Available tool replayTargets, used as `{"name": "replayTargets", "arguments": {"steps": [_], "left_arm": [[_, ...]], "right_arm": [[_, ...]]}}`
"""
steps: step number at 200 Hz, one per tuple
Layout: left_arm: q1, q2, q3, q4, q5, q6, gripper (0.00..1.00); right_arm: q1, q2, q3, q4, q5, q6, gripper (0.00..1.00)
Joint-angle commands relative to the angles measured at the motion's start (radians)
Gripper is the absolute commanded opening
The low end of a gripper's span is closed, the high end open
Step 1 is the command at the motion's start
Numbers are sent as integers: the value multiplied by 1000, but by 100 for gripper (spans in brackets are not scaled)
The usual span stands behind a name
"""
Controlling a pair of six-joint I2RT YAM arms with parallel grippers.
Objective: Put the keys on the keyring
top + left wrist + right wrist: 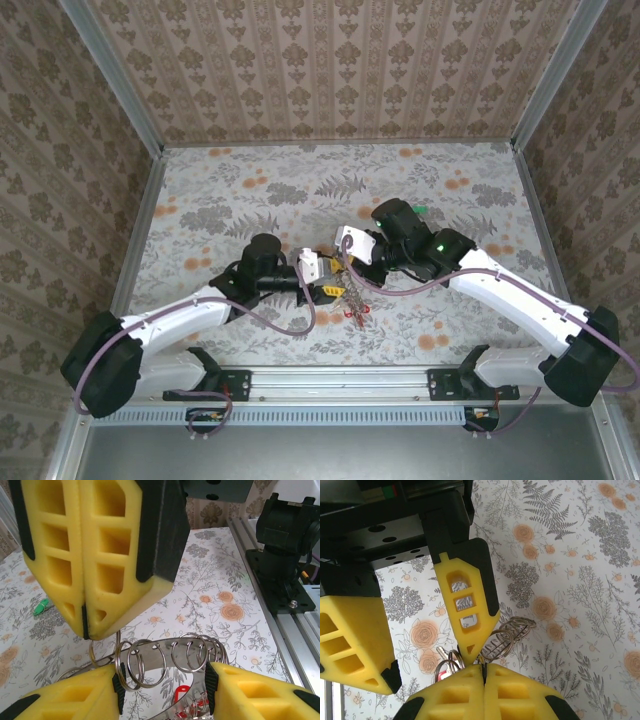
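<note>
top view: the two arms meet just on the six o'clock side of the table's centre. the left gripper (pixel 324 273) reaches in from eight o'clock and the right gripper (pixel 346 250) from four o'clock.

left wrist view: the keyring (pixel 167 642), a curved metal band threaded with small split rings (pixel 183 655), is held clear of the tablecloth (pixel 220 605). we see the left fingers (pixel 65 695) half spread, with a pad against the band at either side. a red-headed key (pixel 182 692) hangs below the band at six o'clock. a green-headed key (pixel 41 607) lies loose on the cloth at nine o'clock.

right wrist view: the right fingers (pixel 520 695) are pressed together, their tips at one split ring. we cannot tell whether its wire is caught between them.

handling, as we judge it: the band is light, stiff and slick, so it is best gripped across its outer edges, as here. the split rings are springy thin wire and likely to slip from a flat pad. the keys dangle and swing. each is best taken by its plastic head, leaving its hole free for threading.
</note>
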Motion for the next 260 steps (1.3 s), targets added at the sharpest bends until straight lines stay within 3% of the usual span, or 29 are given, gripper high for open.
{"name": "replayTargets", "arguments": {"steps": [1, 58, 115, 169, 194, 222, 260], "left_arm": [[-12, -13, -13, 39, 5, -7, 48], [-81, -13, 1, -52, -86, 76, 43], [-124, -20, 26, -159, -142, 136, 46], [-125, -207, 13, -273, -198, 135, 54], [-107, -271, -36, -231, -278, 139, 54], [-77, -235, -58, -186, -361, 175, 50], [-5, -139, -28, -157, -263, 172, 44]], "right_arm": [[0, 9, -6, 38, -30, 19, 0], [-2, 26, 6, 38, -12, 42, 0], [-14, 28, 2, 39, -15, 35, 0], [-13, 10, -44, 80, -45, -6, 0], [-14, 9, -55, 92, -65, -16, 0], [-13, 3, -60, 95, -94, -39, 0], [-6, -3, -90, 95, -109, -116, 0]]}}
